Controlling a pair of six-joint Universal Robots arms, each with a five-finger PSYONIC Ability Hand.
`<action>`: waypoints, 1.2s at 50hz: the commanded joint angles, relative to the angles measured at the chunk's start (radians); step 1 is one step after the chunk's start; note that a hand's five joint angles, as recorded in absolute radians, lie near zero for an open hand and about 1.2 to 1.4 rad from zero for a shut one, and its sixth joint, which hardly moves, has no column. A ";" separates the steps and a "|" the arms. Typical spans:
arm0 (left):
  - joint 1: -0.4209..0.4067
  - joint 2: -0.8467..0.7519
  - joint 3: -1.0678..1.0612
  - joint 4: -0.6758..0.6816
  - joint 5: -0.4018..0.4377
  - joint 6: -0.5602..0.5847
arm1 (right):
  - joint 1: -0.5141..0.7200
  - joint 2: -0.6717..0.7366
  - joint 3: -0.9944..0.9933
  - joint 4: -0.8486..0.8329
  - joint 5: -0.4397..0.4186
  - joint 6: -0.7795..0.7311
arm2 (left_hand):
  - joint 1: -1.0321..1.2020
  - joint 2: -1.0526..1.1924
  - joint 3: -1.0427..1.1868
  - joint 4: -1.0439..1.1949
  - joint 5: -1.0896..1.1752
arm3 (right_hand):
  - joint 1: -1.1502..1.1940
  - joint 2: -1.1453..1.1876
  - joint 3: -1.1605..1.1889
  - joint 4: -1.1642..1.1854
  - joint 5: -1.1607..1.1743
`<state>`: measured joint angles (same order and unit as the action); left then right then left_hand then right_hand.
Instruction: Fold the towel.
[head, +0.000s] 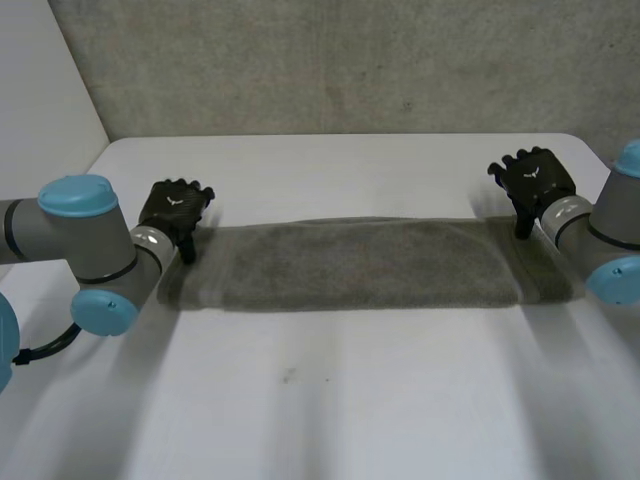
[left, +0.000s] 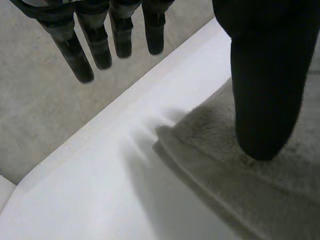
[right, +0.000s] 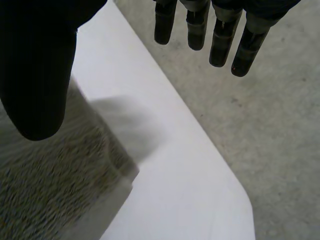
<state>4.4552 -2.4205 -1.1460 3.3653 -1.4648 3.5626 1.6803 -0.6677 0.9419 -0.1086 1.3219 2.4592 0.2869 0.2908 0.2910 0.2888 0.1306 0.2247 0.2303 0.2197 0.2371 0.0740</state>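
Head view: a grey towel (head: 350, 262), folded into a long band, lies flat across the white surface (head: 320, 400). The left robot hand (head: 175, 212) hovers at one short end and the right robot hand (head: 535, 180) at the other.

Left wrist view: the left robot hand (left: 265, 75) is released, its fingers (left: 95, 45) straight and holding nothing. Its thumb (left: 262, 115) hangs over the towel (left: 240, 185) near a layered corner; contact cannot be told. The surface (left: 115, 175) ends at a grey floor (left: 35, 100).

Right wrist view: the right robot hand (right: 35, 65) is likewise released, fingers (right: 200, 27) straight above the floor (right: 270, 125). Its thumb is over the towel (right: 45, 190), whose corner lies near the edge of the surface (right: 185, 190).
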 joint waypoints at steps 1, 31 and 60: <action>-0.016 0.159 -0.127 0.011 0.003 -0.001 | 0.004 -0.150 0.094 0.004 0.007 0.061 | -0.112 -0.116 -0.116 -0.114 -0.131 | -0.050 -0.056 -0.045 -0.063 -0.074; 0.001 0.621 -0.721 0.193 0.004 -0.317 | -0.188 -0.586 0.754 0.028 -0.125 0.146 | -0.112 -0.116 -0.116 -0.114 -0.131 | 0.418 0.412 0.423 0.405 0.394; -0.005 0.621 -0.776 0.224 0.007 -0.317 | -0.215 -0.309 0.689 -0.145 -0.190 0.011 | -0.112 -0.116 -0.116 -0.114 -0.131 | 0.732 0.727 0.737 0.720 0.708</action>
<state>4.4485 -1.7995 -1.9228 3.5896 -1.4573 3.2461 1.4658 -1.0056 1.6551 -0.2494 1.1314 2.4766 0.1806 0.1649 0.1729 0.1670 0.0257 0.7911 0.6773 0.6830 0.6827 0.4803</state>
